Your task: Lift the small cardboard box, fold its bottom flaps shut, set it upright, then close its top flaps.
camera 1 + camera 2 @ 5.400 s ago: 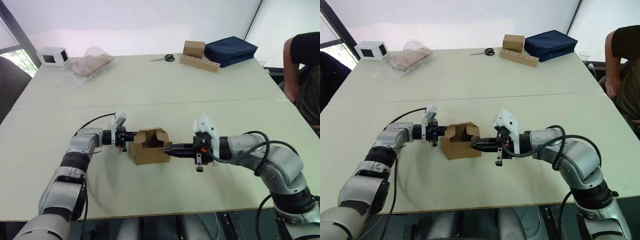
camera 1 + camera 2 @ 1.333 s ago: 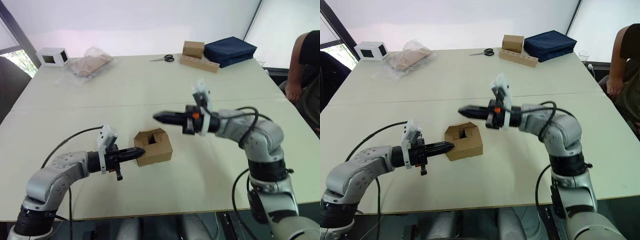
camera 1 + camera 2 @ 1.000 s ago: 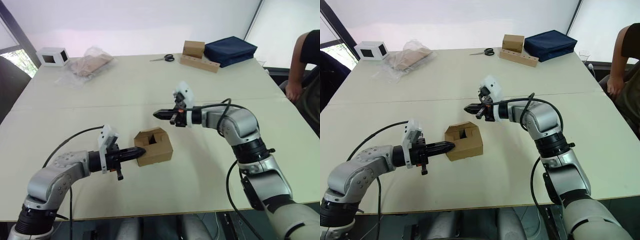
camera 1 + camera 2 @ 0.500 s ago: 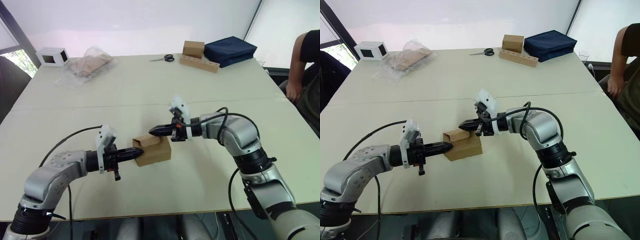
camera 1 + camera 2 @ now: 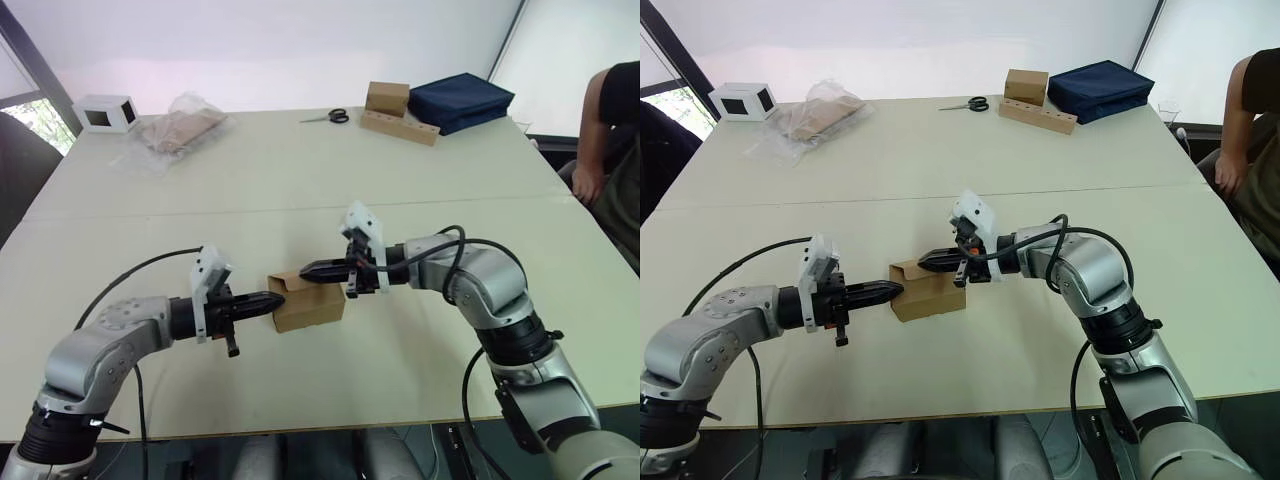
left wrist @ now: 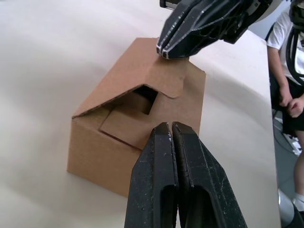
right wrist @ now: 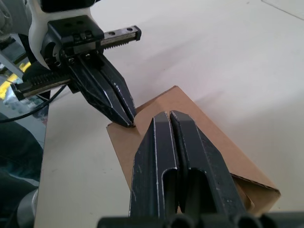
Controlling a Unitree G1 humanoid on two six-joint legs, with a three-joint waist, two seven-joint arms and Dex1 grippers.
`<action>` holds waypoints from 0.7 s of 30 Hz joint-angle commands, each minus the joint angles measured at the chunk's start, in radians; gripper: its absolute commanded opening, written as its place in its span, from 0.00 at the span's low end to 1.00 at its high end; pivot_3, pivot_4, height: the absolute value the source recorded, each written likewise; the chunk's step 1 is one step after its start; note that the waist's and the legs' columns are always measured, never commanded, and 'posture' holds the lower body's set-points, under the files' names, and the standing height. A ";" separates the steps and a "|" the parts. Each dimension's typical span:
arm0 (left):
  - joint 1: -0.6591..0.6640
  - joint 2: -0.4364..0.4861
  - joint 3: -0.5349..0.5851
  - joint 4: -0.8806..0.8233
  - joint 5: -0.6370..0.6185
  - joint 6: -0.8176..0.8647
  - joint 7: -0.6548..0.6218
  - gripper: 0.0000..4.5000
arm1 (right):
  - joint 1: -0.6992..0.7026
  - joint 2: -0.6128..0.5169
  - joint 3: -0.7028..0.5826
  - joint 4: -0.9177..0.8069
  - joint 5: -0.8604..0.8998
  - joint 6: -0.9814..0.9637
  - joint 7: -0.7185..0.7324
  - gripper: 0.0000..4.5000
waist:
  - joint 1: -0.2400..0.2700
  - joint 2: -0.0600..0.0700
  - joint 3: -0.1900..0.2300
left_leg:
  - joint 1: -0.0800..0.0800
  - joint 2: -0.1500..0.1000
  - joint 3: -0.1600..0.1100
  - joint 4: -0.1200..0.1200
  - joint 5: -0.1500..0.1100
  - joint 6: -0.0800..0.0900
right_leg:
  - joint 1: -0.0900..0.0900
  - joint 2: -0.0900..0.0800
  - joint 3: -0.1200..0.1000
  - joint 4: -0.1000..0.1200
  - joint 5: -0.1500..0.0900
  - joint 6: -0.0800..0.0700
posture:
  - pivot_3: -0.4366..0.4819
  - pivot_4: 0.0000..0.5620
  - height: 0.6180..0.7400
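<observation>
**Nearly closed: lid panel pressed down, box braced from the left**

Currently the small plain brown corrugated cardboard box sits upright on the pale table, near the front edge, between the two arms.

- Left gripper: black fingers pinched together, holding nothing. Tip touches the box's left end near the top edge. Judgement: it's a backstop so the box doesn't slide or the end flap spring out.
- Right gripper: fingers also clenched, empty. It lies over the box top with its tip on the wide brown lid panel, pushing it down. Closed fingers make a stiff poker, better for pressing than gripping.
- Top flaps: the lid isn't flat yet; left wrist view shows a gap under its edge with an inner flap beneath.

Far side, well apart: scissors, brown box with holed strip, dark blue bag, clear plastic bag, white box with black windows. Person at far right.
</observation>
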 commanded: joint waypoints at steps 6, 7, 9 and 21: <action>-0.023 0.014 0.013 -0.014 -0.013 0.014 -0.003 0.00 | -0.002 -0.017 0.018 -0.016 -0.066 -0.085 0.002 0.53 | 0.000 0.000 0.000 | 0.000 0.000 0.000 0.000 0.000 0.000 | 0.000 0.000 0.000 0.000 0.000 0.000 | 0.48 0.27 1.00; -0.022 0.014 0.013 -0.015 -0.013 0.015 -0.003 0.00 | 0.000 -0.019 0.017 -0.017 -0.068 -0.087 0.006 0.53 | 0.000 0.000 0.000 | 0.000 0.000 0.000 0.000 0.000 0.000 | 0.000 0.000 0.000 0.000 0.000 0.000 | 0.48 0.27 1.00; -0.021 0.015 0.014 -0.017 -0.014 0.016 -0.003 0.00 | 0.006 -0.023 0.013 -0.027 -0.061 -0.087 0.016 0.53 | 0.001 0.000 0.000 | 0.000 0.000 0.000 0.000 0.000 0.000 | 0.000 0.000 0.000 0.000 0.000 0.000 | 0.48 0.27 1.00; -0.018 0.010 0.007 -0.024 -0.013 0.018 0.002 0.00 | 0.015 -0.030 0.051 -0.005 -0.112 -0.110 0.005 0.53 | 0.000 0.000 0.000 | 0.000 0.000 0.000 0.000 0.000 0.000 | 0.000 0.000 0.000 0.000 0.000 0.000 | 0.48 0.27 1.00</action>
